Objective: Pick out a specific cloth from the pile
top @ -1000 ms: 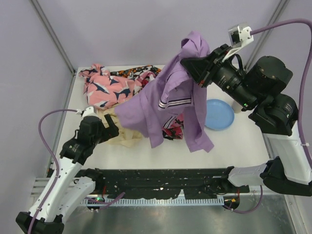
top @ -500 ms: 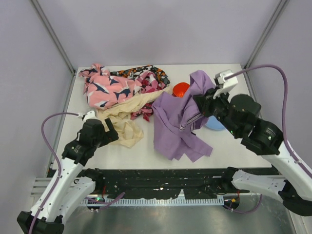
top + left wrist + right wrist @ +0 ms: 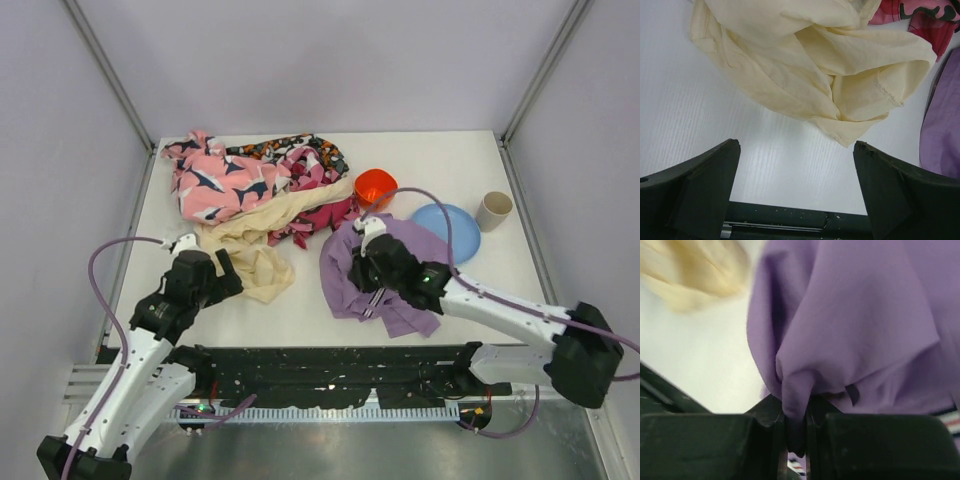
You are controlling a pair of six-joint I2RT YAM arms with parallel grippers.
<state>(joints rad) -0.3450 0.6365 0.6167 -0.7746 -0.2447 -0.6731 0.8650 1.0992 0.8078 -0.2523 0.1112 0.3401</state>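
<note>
The lavender-purple cloth (image 3: 400, 280) lies bunched on the table to the right of the pile (image 3: 255, 195), apart from it. My right gripper (image 3: 362, 268) is low over its left part and shut on a fold of the cloth (image 3: 840, 330), pinched between the jaws; a small dark emblem (image 3: 852, 394) and striped trim show near them. My left gripper (image 3: 222, 268) is open and empty just left of the cream-yellow cloth (image 3: 262, 262), which fills the upper part of the left wrist view (image 3: 805, 70). The purple cloth shows at that view's right edge (image 3: 942, 130).
An orange cup (image 3: 375, 187), a blue plate (image 3: 447, 230) and a beige cup (image 3: 493, 210) stand right of the pile, behind the purple cloth. The pink patterned cloth (image 3: 215, 180) and a dark floral garment (image 3: 290, 152) lie at the back left. A black rail (image 3: 330, 365) runs along the near edge.
My right gripper has come down from high at the back right to the table with the purple cloth, which now lies bunched on the table. The left arm has barely moved.
</note>
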